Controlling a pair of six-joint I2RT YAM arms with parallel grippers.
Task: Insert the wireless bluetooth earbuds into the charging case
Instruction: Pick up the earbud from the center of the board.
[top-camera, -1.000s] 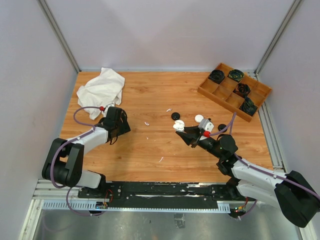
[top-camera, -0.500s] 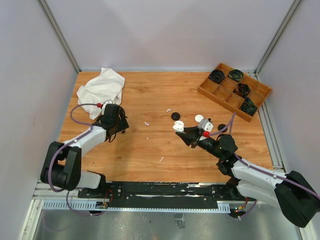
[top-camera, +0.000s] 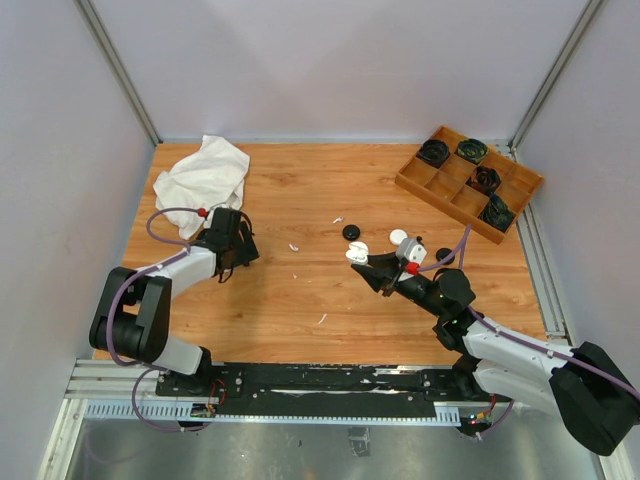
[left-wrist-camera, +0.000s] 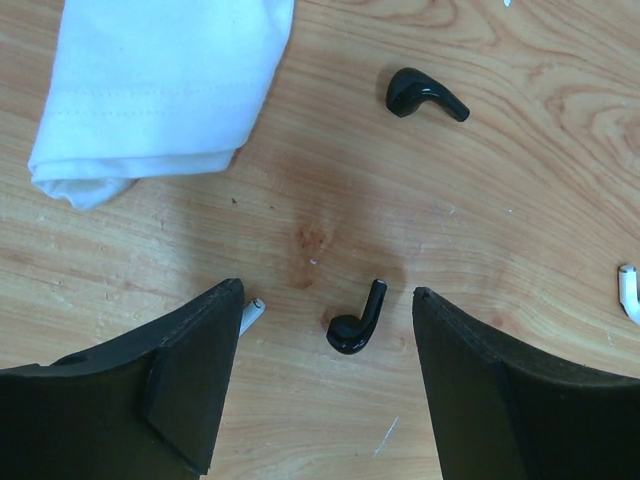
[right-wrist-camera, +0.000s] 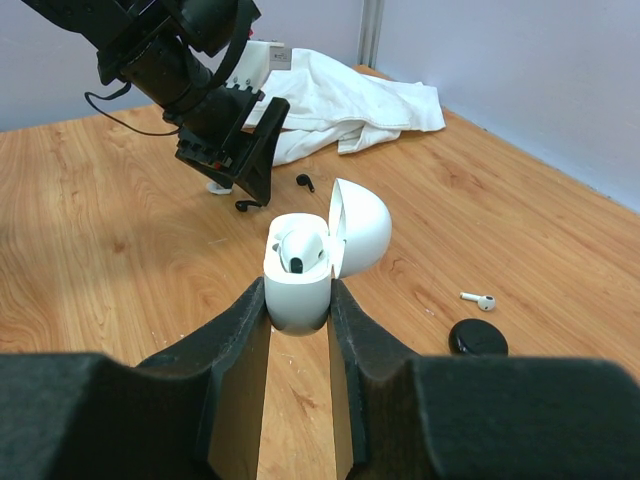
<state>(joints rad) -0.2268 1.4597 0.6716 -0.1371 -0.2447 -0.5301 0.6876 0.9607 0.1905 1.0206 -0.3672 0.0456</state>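
Left gripper (left-wrist-camera: 327, 295) gapes wide, black earbud (left-wrist-camera: 355, 325) between its fingers, stem crosswise to their closing line; right gripper (right-wrist-camera: 298, 300) clamps the open case (right-wrist-camera: 300, 270).

Crumpled white cloth (top-camera: 203, 178) far left, wooden tray (top-camera: 412, 184) far right, right end effector (top-camera: 363, 256) gripping white case (top-camera: 356, 248)

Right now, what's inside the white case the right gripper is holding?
Lid flipped back; one white earbud sits in the white case, clamped in the right gripper. The rest of the interior is covered by that bud; a second one cannot be confirmed.
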